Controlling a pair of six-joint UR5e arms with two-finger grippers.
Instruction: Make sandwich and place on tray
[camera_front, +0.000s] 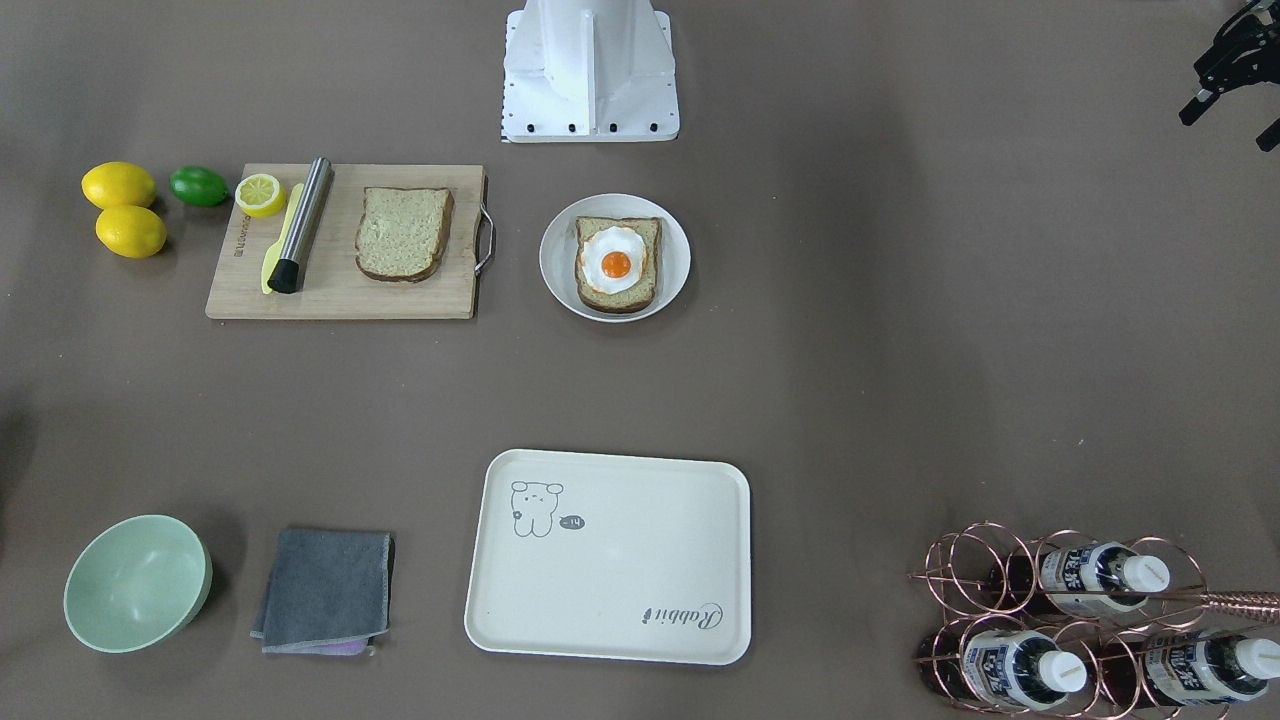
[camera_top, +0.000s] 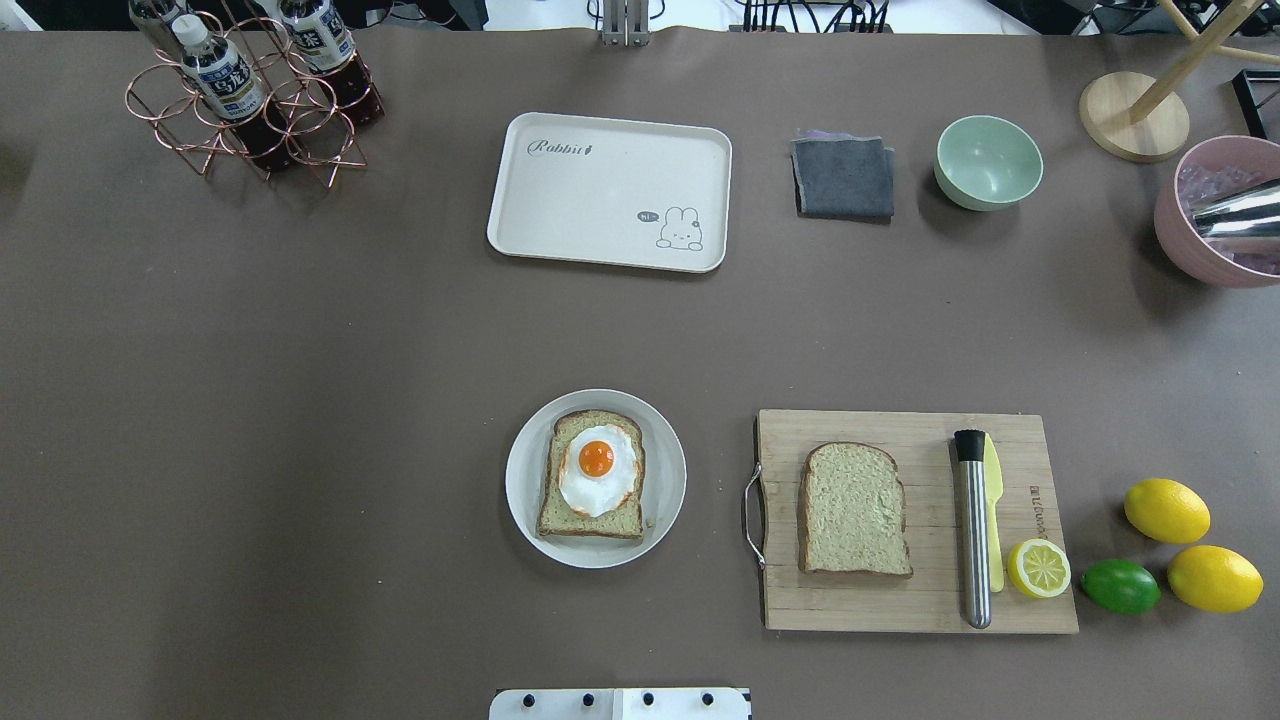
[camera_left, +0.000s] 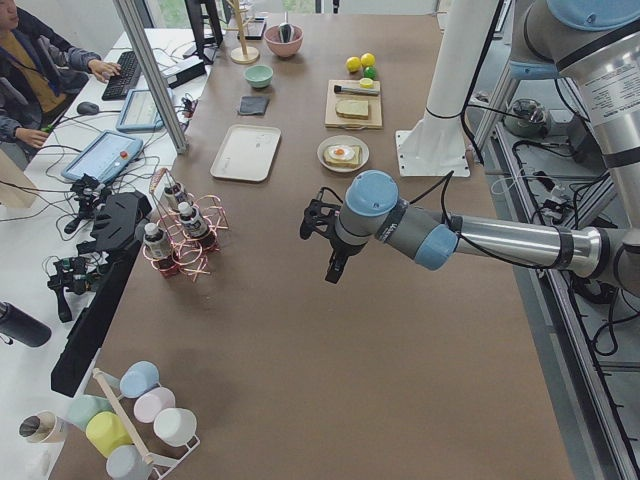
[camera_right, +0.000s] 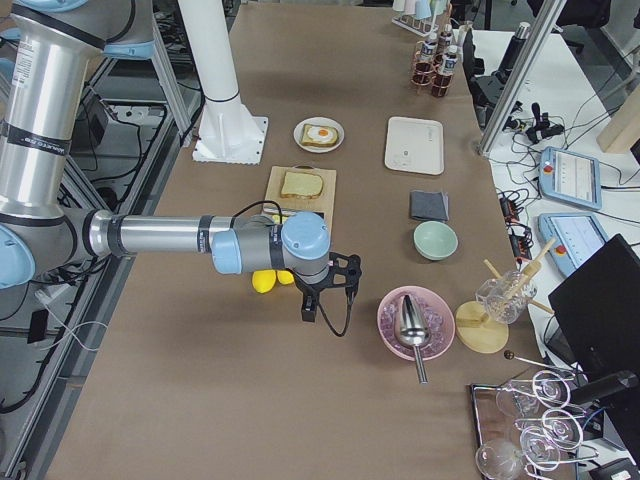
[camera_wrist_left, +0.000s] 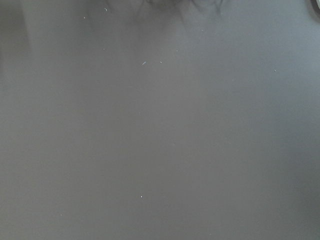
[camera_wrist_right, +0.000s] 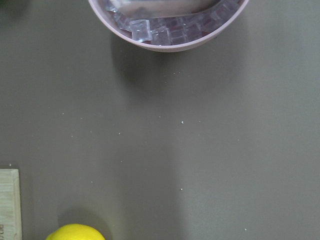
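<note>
Cream tray (camera_top: 610, 190) well apart from plate (camera_top: 520, 480); brown table (camera_top: 600, 330) between their edges.

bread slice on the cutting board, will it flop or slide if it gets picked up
The bread slice lies flat on the cutting board with little edge showing, so it may slide on the smooth wood before it lifts. Its outline looks crisp and its crust even, so it probably stays fairly stiff. It is thin, so likely light.
</note>
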